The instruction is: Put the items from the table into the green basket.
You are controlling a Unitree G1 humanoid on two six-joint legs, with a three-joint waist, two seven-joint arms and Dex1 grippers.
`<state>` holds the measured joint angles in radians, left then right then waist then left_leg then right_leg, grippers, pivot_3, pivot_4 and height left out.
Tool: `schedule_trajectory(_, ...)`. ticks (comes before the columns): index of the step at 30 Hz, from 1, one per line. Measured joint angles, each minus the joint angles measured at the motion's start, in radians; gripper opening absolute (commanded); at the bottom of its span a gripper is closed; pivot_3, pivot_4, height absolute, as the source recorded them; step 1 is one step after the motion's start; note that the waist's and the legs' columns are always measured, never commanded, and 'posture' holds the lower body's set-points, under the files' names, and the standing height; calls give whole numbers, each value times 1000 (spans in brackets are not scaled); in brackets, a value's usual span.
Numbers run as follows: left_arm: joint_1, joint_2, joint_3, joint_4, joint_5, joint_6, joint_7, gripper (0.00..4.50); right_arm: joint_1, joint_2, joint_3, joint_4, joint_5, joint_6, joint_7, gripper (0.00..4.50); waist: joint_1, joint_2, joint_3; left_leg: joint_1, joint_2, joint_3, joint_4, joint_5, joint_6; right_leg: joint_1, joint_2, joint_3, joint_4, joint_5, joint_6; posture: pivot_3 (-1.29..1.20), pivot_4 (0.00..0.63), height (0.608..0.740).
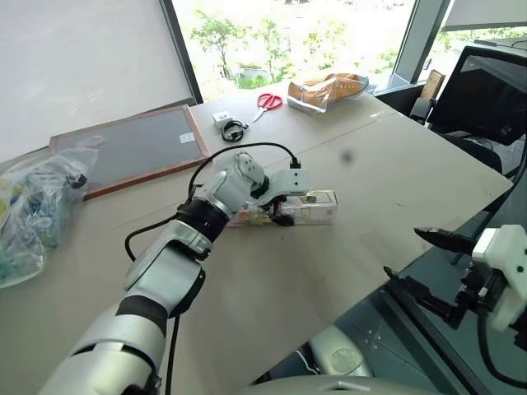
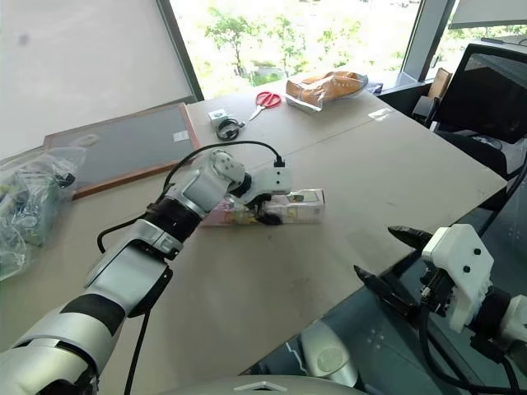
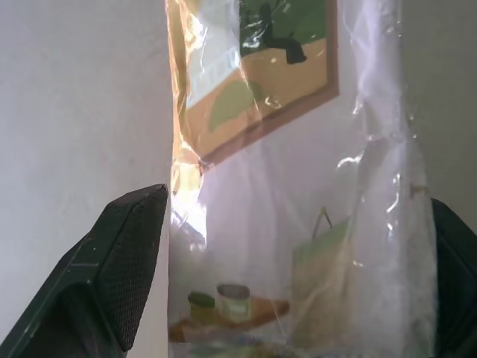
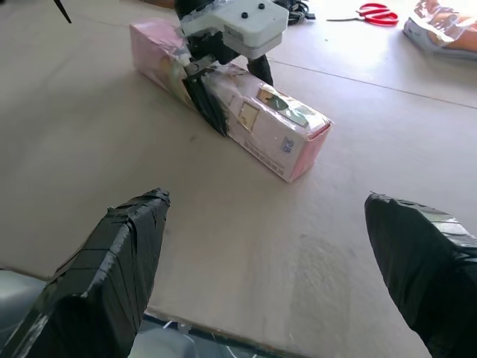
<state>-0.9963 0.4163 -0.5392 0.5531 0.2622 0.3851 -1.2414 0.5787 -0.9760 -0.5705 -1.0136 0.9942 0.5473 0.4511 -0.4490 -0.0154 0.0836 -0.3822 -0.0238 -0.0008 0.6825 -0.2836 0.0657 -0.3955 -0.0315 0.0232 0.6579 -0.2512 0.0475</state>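
The left gripper (image 4: 220, 82) straddles the long slim pink printed box (image 4: 287, 127), fingers spread, unclenched; the right gripper (image 2: 394, 265), at four o'clock, gapes empty.

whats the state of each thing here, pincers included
left pincer: open, fingers straddling the pink box, not closed on it
right pincer: open, holding nothing, off the table edge
pink box: lying flat on the table, clear-wrapped
red scissors: lying flat, blades shut
clear bag: slumped at the table's left edge
framed board: lying flat
bread bag: lying at the far edge
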Motion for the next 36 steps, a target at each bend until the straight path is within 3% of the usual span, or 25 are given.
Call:
schedule_trajectory(8, 41, 27, 10, -52, -6, 71, 4, 4370, -294, -17, 136, 170, 37, 60, 51, 4500, 12, 0, 1, 0, -1, 0, 0, 0, 0, 0, -2, -1, 2, 0, 0, -484, 59, 740)
schedule_trajectory(16, 45, 26, 17, -55, -13, 86, 15, 4370, -631, -245, 173, 668, -28, 104, 448, 4500, 38, 2, 2, 0, -3, 0, -1, -1, 2, -1, -4, -1, 2, 3, -4, -465, 59, 740)
schedule_trajectory(23, 50, 25, 20, -58, -20, 101, 27, 4370, -800, -296, 313, 795, -143, 92, 674, 4500, 52, 4, 3, 0, -2, 1, -2, -2, 3, -1, -4, -1, 2, 3, -4, -444, 57, 740)
schedule_trajectory(27, 53, 24, 21, -61, -25, 110, 38, 4370, -822, -292, 344, 798, -196, 84, 719, 4500, 56, 4, 3, 0, -3, 1, -1, -2, 2, -1, -6, -1, 2, 3, -4, -439, 56, 740)
schedule_trajectory(32, 60, 21, 30, -60, -41, 107, 46, 2190, -825, -264, 346, 817, -246, 79, 734, 4500, 61, 5, 2, 0, -3, 1, -1, -2, 2, -1, -6, -1, 3, 3, -4, -442, 55, 740)
schedule_trajectory(36, 72, 30, 45, -82, -49, 96, 46, 877, -823, -253, 344, 815, -262, 80, 739, 4500, 69, 10, -1, 1, -3, 1, -1, -2, 2, -1, -7, -1, 3, 3, -4, -445, 52, 740)
